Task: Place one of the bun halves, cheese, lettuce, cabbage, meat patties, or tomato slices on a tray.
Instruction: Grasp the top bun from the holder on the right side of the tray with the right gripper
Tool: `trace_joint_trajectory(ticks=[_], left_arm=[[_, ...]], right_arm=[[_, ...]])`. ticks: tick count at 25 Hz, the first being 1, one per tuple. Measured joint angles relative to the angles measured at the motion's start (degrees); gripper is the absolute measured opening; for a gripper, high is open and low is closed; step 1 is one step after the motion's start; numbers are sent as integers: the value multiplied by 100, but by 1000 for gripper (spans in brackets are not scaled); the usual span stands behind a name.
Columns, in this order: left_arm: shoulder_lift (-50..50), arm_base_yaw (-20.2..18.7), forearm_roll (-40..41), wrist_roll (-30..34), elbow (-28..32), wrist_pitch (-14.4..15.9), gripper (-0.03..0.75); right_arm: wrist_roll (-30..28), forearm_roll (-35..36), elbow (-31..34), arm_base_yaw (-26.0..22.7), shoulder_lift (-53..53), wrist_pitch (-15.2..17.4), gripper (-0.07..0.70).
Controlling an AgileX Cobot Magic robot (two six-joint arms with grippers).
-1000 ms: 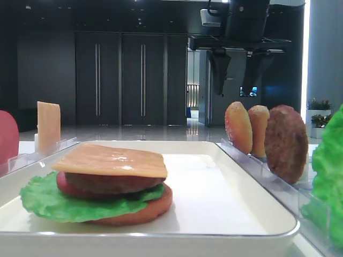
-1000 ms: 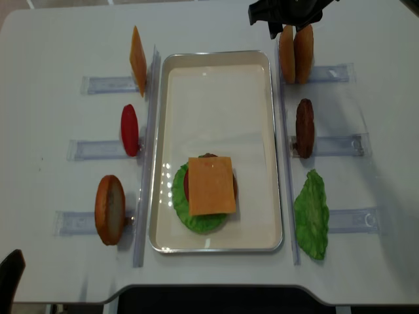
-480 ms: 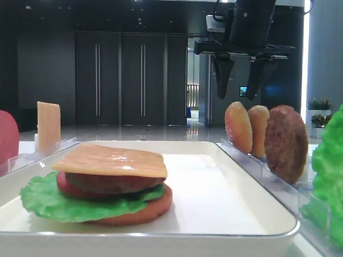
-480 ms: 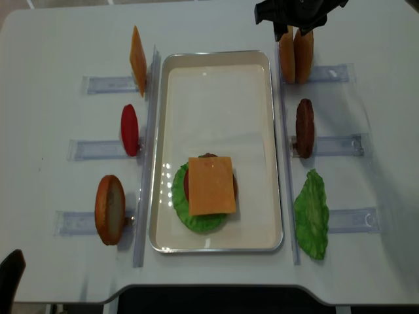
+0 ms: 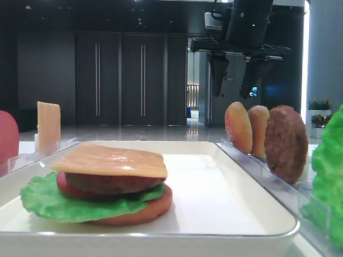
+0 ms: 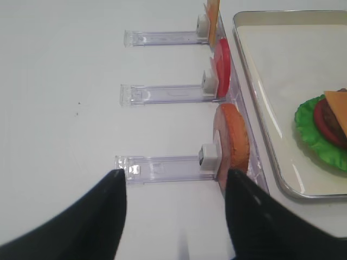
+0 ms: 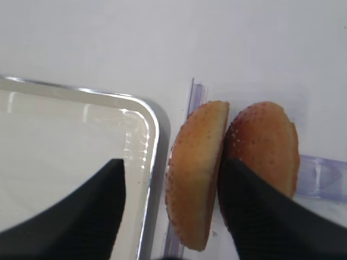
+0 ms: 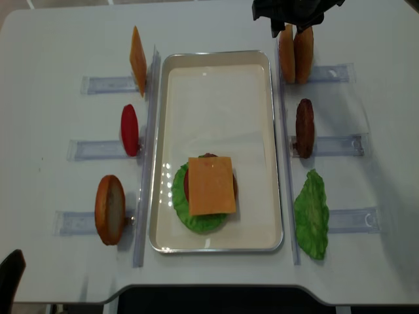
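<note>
White tray [image 8: 216, 85] lies mid-worktop [image 8: 52, 52], a stack at its 6 o'clock end: lettuce [image 8: 181, 208], patty, cheese [image 8: 211, 185] on top. At 3 o'clock a meat patty [image 8: 304, 127] stands in a clear rack [image 8: 334, 145], with a loose lettuce leaf [image 8: 311, 214] nearer. Farthest, at 1 o'clock, two bun halves [image 8: 294, 52] stand on edge, touching. Right tool [image 5: 236, 75] hangs above them, jaws wide, holding nothing. Left tool [image 6: 176, 216] sits near 7 o'clock, jaws spread.
</note>
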Motion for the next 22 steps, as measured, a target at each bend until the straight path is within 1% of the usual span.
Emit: trace_joint_trajectory(ticks=[4,16,22], left_arm=[[0,0,0,-22,0,0,444],[0,0,-5,-44,0,0,444],[0,0,-5,-44,0,0,444]], right_arm=[[0,8,0,0,0,-85,388],[0,8,0,0,197,-109,388],[0,-27,0,0,210,-236,388]])
